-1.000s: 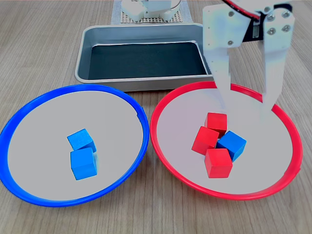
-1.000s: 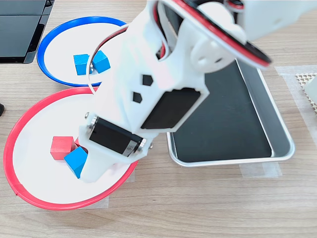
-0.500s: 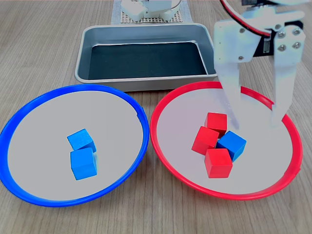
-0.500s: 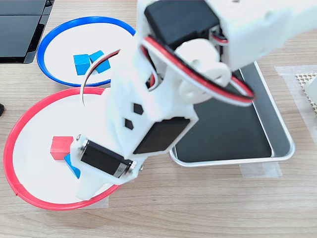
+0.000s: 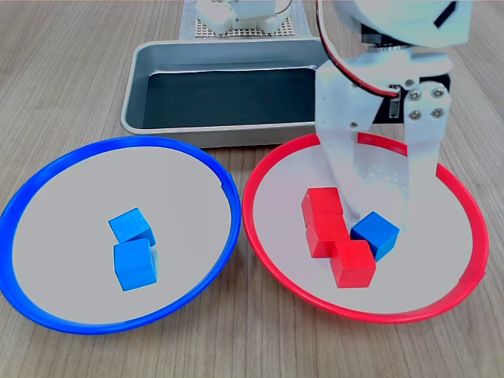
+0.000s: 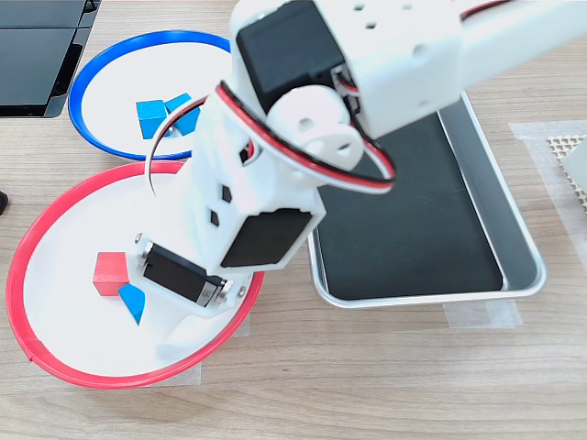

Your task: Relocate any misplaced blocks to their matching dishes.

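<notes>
Since 1 second ago the gripper [image 5: 383, 216] has dropped into the red-rimmed dish [image 5: 268, 169], nudging the red cubes [image 5: 324, 224] left. Its jaws stand apart, straddling the misplaced blue cube [image 5: 376, 235], apparently to lift it toward the blue-rimmed dish [image 5: 47, 177].

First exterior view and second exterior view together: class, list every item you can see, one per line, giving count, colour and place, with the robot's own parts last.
Blue cubes in blue plate: two, blue, touching, inside the blue-rimmed plate.
Blue cube in red plate: one, blue, between the gripper fingers.
Red cubes: three, red, clustered in the red-rimmed plate.
Blue-rimmed plate: one, pale grey inside.
Red-rimmed plate: one, pale grey inside.
Metal tray: one, silver, dark bottom, no cubes inside.
Table: wood grain.
Gripper: one, white, open, lowered into the red-rimmed plate.
</notes>
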`<state>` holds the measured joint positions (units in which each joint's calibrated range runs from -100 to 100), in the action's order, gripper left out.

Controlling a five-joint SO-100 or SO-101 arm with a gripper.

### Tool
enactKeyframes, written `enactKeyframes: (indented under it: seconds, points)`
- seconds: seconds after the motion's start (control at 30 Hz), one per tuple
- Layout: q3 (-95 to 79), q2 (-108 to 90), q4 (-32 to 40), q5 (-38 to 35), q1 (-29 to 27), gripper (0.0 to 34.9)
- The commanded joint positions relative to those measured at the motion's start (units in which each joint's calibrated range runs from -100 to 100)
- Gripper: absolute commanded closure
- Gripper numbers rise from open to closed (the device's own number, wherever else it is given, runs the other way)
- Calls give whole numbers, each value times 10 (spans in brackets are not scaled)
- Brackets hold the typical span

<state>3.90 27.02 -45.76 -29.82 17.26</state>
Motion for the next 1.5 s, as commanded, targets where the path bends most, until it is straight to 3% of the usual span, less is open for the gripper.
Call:
enactKeyframes:
  seconds: [0.0, 0.43, 0.87, 1.47]
  points:
    - [32, 4, -3, -4, -6, 239]
    - [53, 16, 8, 35, -6, 229]
    - [44, 16, 14, 113, 7, 186]
    - [42, 20, 6, 127, -4, 193]
